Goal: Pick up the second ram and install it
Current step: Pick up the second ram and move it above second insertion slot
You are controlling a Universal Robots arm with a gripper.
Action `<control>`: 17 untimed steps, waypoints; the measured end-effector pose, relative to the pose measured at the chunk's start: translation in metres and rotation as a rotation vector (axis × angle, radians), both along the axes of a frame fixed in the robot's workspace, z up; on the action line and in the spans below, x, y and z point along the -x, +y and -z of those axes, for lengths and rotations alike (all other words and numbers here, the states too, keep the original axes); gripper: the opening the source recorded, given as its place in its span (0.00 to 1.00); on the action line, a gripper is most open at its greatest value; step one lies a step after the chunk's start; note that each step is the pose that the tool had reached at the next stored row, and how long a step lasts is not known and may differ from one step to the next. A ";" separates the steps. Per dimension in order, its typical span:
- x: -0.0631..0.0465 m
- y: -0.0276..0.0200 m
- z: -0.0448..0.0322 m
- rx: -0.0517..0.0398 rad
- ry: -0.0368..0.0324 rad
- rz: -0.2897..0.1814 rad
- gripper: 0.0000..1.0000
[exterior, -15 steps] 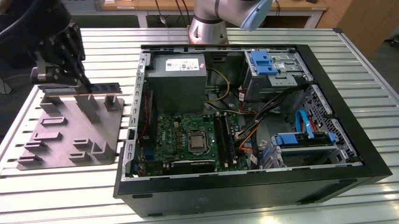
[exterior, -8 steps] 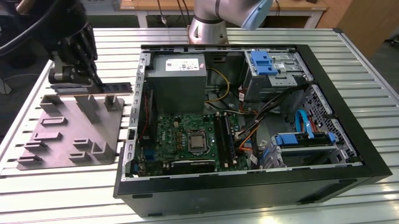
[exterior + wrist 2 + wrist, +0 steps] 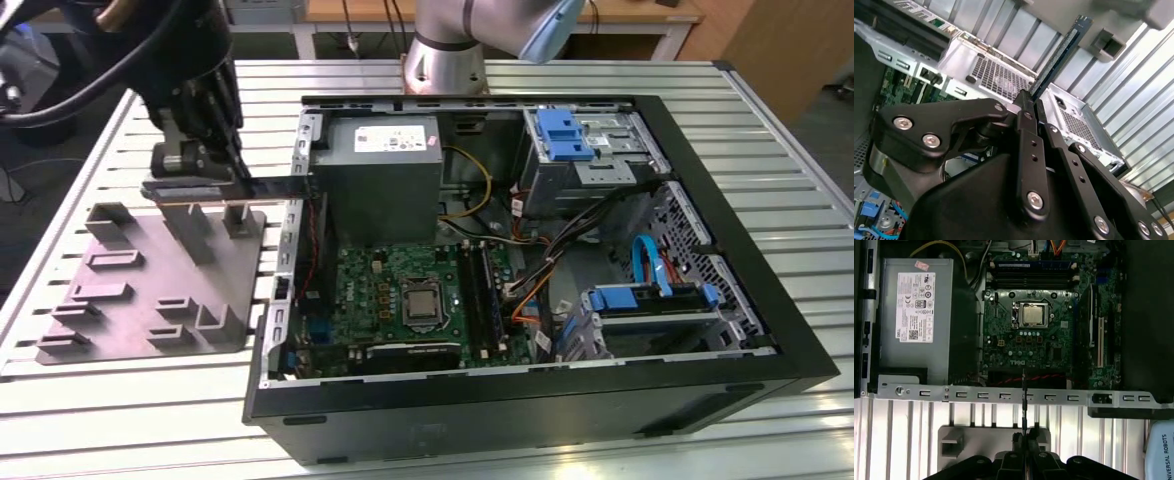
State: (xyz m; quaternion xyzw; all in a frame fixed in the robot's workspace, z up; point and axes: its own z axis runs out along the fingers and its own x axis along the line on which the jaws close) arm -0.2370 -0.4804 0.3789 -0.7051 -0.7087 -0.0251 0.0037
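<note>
The second ram is a thin dark stick held level above the table, between the grey fixture and the open computer case. My gripper is shut on the middle of it. In the second wrist view the ram juts out past the closed fingers of my gripper. The first wrist view shows the ram edge-on, reaching over the case's metal rim toward the motherboard; my gripper is over the fixture.
Inside the case are a grey power supply, blue-latched drive cages, the CPU socket and long memory slots beside it. Cables run across the middle. The slatted metal table surrounds everything.
</note>
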 end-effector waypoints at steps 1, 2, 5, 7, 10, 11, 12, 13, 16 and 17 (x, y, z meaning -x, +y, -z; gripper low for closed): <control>-0.004 0.0000 0.0000 0.0001 0.0004 0.000 0.14; -0.009 0.0000 0.0000 0.0002 0.0008 0.000 0.14; -0.023 0.0000 0.0004 0.0000 0.0024 0.000 0.14; -0.032 0.0000 0.0006 0.0000 0.0039 0.000 0.14; -0.045 0.0000 0.0017 0.0001 0.0063 0.000 0.14; -0.050 0.0000 0.0026 -0.0001 0.0071 0.000 0.14; -0.054 0.0000 0.0037 0.0000 0.0078 0.000 0.14; -0.058 0.0000 0.0050 0.0001 0.0085 0.000 0.14; -0.072 0.0000 0.0097 0.0000 0.0101 0.000 0.14; -0.076 0.0000 0.0113 -0.0001 0.0104 0.000 0.14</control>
